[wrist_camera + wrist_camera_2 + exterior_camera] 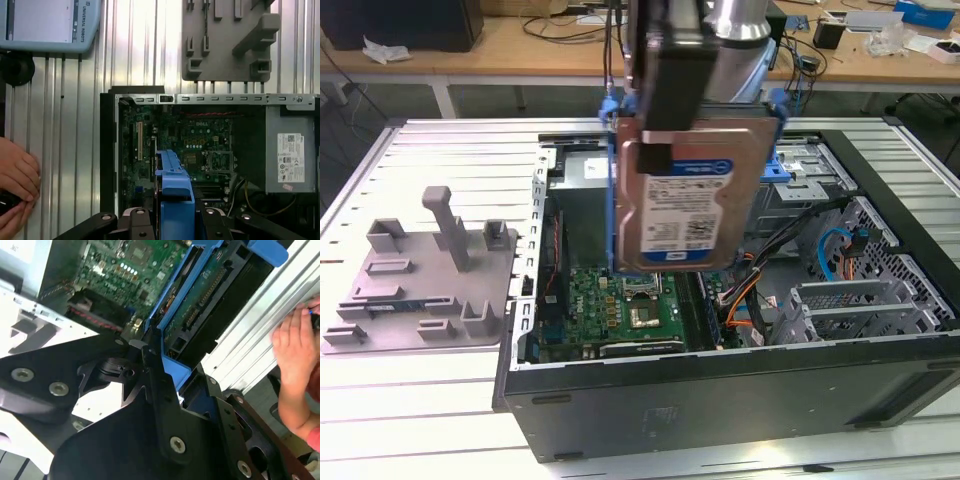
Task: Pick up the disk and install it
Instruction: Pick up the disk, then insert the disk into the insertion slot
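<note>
1. The tool (665, 120) is clamped tight on the disk (690, 210), gripping its upper end.
2. The disk hangs upright just beneath the tool, label outward, above the open computer case (720, 400) and its motherboard (610, 300).
3. The case sits on the ribbed surface (450, 150), beside a grey fixture (430, 280).

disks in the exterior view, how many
1. The disk is held in the end effector above the open computer case; more could be hidden inside it.
</note>
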`<action>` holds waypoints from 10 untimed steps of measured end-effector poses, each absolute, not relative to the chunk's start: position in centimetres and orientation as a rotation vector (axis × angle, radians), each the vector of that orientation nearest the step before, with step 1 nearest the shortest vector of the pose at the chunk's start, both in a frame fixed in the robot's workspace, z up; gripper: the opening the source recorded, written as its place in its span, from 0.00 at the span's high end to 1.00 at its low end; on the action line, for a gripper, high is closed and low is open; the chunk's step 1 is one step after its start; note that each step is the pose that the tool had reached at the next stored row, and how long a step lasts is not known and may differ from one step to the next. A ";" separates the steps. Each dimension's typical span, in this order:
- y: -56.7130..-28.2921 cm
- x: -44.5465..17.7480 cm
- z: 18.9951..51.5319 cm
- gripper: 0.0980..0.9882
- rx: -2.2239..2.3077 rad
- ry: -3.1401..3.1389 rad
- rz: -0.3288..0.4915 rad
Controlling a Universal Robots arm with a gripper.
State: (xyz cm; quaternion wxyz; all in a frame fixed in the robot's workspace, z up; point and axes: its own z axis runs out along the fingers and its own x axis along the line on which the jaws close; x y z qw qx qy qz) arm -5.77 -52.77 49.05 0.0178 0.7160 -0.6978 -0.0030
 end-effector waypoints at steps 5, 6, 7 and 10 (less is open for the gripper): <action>-53.2 -3.4 49.1 0.70 2.224 -2.168 -0.010; -53.2 -3.4 49.1 0.70 2.224 -2.168 -0.010; -53.2 -3.4 49.1 0.70 2.224 -2.168 -0.010; -53.2 -3.3 49.1 0.70 2.224 -2.168 -0.010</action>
